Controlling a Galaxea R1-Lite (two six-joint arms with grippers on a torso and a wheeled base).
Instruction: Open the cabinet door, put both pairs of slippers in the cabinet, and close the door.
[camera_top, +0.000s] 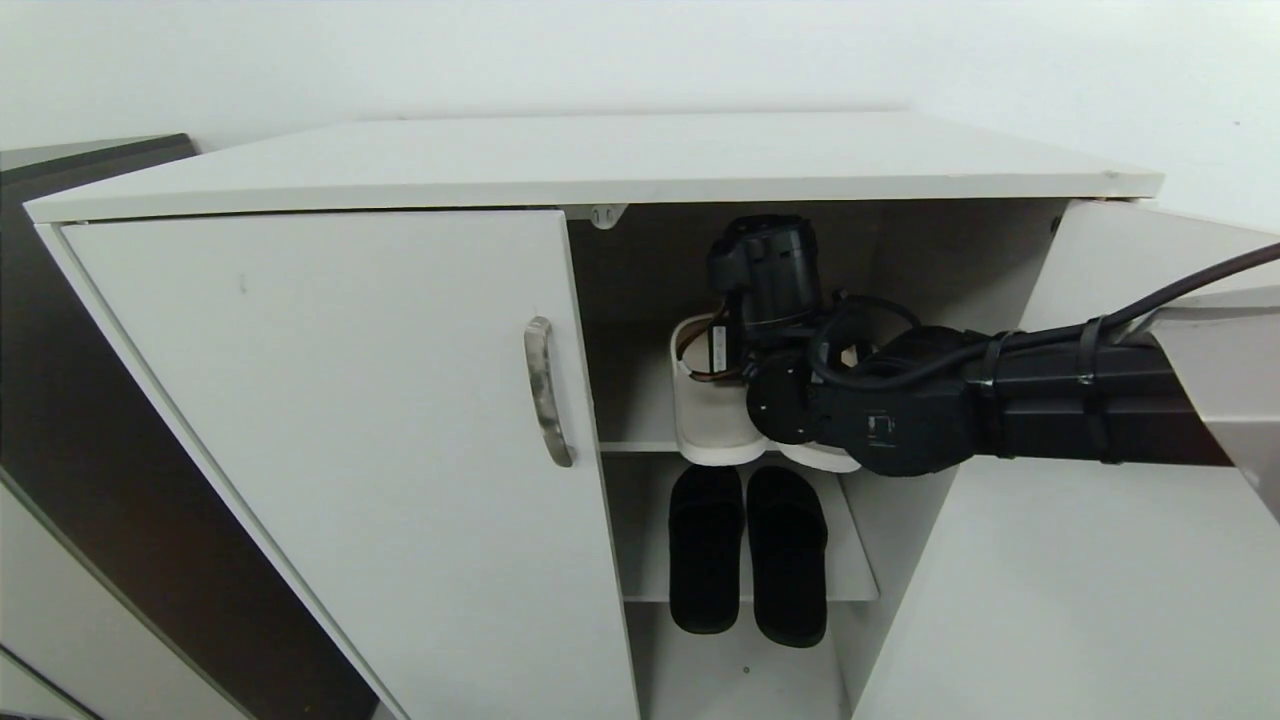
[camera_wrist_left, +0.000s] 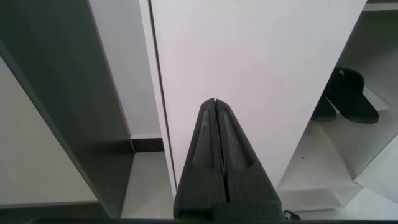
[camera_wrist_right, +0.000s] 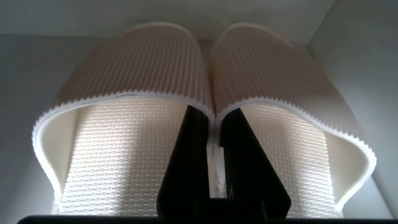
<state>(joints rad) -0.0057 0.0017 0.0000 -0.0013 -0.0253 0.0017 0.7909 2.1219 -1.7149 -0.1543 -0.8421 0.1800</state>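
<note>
White slippers (camera_wrist_right: 143, 68) clamped in right claw (camera_wrist_right: 214, 113), on upper shelf (camera_top: 633, 425)

We are holding our right arm (camera_top: 1040, 405) outstretched, the right pincer (camera_wrist_right: 216, 117) clamping the white slippers (camera_wrist_right: 143, 68), the left pincer (camera_wrist_left: 214, 106) resting closed.

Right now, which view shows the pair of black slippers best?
Head view: both black slippers lie whole, side by side. Left wrist view shows them partly, behind the closed door. Right wrist view faces the white ribbed slippers.
</note>
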